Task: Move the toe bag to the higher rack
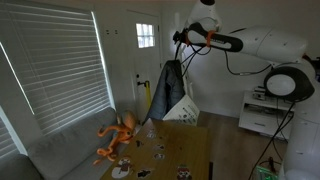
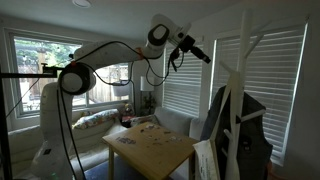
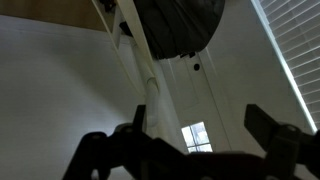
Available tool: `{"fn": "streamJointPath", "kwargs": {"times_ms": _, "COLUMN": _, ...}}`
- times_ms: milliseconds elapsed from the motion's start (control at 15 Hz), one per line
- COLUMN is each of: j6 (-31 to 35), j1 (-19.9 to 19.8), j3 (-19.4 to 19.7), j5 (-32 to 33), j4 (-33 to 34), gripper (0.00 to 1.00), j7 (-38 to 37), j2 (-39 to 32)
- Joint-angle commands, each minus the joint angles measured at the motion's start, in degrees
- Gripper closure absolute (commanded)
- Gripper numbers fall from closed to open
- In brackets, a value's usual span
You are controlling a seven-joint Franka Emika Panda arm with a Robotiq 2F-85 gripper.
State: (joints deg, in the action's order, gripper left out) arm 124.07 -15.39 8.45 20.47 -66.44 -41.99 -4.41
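The off-white toe bag (image 1: 184, 108) hangs low on the white coat stand, partly under a long dark jacket (image 1: 170, 85). It also shows at the bottom of an exterior view (image 2: 204, 160). The higher rack pegs (image 2: 250, 42) branch from the top of the pole (image 2: 236, 100) and are bare. My gripper (image 1: 181, 39) is high up beside the top of the stand, some way short of the pegs (image 2: 206, 57). In the wrist view the gripper (image 3: 200, 118) is open and empty, with the pole (image 3: 140, 60) and jacket (image 3: 180, 25) above it.
A wooden table (image 2: 160, 150) holds small items, and an orange toy octopus (image 1: 120, 135) sits on the sofa beside it. Window blinds (image 1: 60, 60) and a grey sofa (image 1: 70, 145) stand on one side. A door (image 1: 146, 60) is behind the stand, and a white shelf unit (image 1: 262, 110) is by the robot.
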Motion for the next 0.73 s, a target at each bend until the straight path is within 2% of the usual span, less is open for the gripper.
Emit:
{"fn": "streamJointPath", "kwargs": {"times_ms": 0, "j6": 0.3, "j1": 1.8, "j3": -0.8, "j5": 5.4, "j4": -9.5, "gripper": 0.00, "j7": -7.1, "j2": 6.0}}
{"fn": "streamJointPath", "kwargs": {"times_ms": 333, "j6": 4.8, "j1": 2.6, "j3": -1.8, "j5": 10.8, "j4": -20.1, "gripper": 0.00, "j7": -16.1, "j2": 11.2}}
{"fn": "streamJointPath", "kwargs": {"times_ms": 400, "j6": 1.9, "j1": 2.2, "j3": -1.4, "j5": 7.8, "j4": -12.6, "gripper": 0.00, "j7": -11.6, "j2": 6.4}}
{"fn": "streamJointPath", "kwargs": {"times_ms": 667, "j6": 3.7, "j1": 2.2, "j3": -1.8, "j5": 9.2, "j4": -17.4, "gripper": 0.00, "j7": -14.2, "j2": 9.1}}
